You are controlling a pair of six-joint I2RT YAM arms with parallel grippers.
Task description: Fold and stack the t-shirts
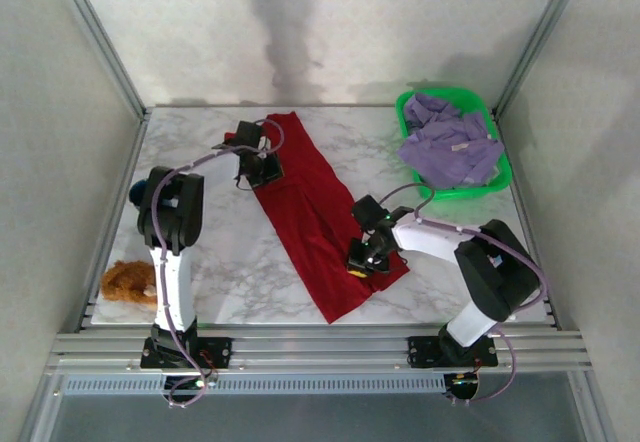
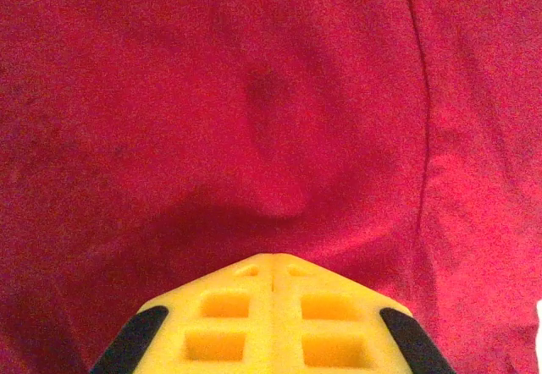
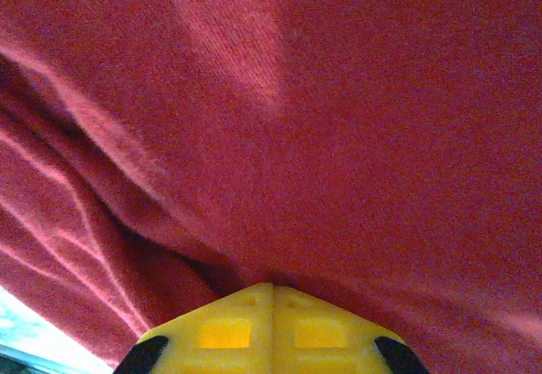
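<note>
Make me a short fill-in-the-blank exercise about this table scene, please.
1. The lavender t-shirt lies inside the ____ basket.
2. The left gripper and right gripper are both ____ (open/shut) on the red t-shirt.
3. The orange-brown lump sits beside the ____ arm's base.
Missing words: green; shut; left.

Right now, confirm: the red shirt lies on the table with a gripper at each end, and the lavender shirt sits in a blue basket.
The basket is green, not blue; the top external view shows it. The rest stands: red shirt on the table, left gripper and right gripper at its ends, lavender shirt in the basket.
</note>
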